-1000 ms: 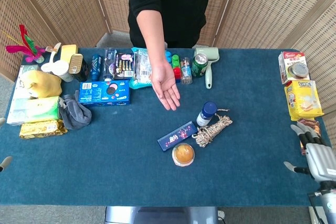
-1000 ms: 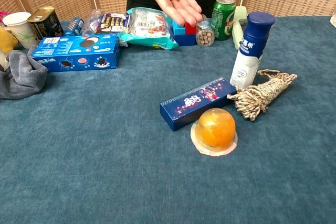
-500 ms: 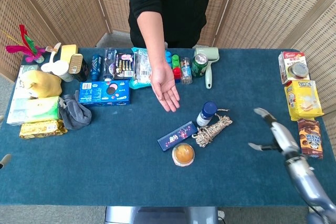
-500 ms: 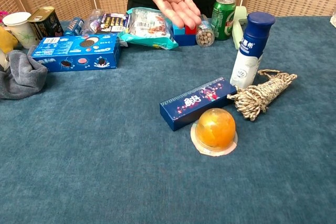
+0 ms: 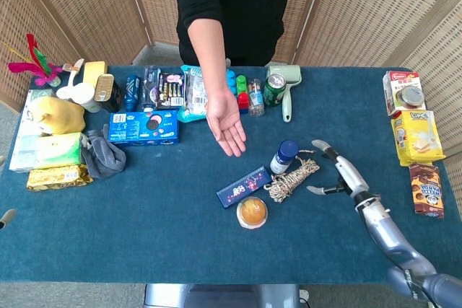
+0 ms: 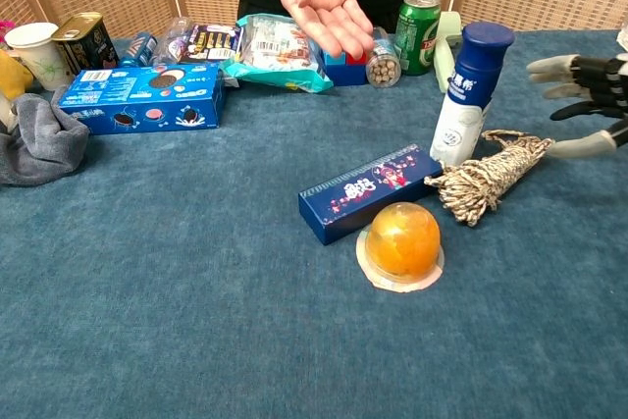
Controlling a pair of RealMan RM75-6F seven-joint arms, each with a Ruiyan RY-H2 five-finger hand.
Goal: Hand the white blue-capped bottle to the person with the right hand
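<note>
A blue-cloth table (image 5: 144,229) carries a white blue-capped bottle (image 5: 284,157) mid-table, beside a coiled rope bundle (image 5: 292,180) and a navy rectangular box (image 5: 243,186).

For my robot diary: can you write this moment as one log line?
phase: reaching | right hand: open, beside bottle, not touching | bottle: upright on table | person's palm: out, waiting

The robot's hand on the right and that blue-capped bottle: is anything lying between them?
Only the coil of twine partly fills the gap between the right hand and the bottle; the head view shows this best.
</note>
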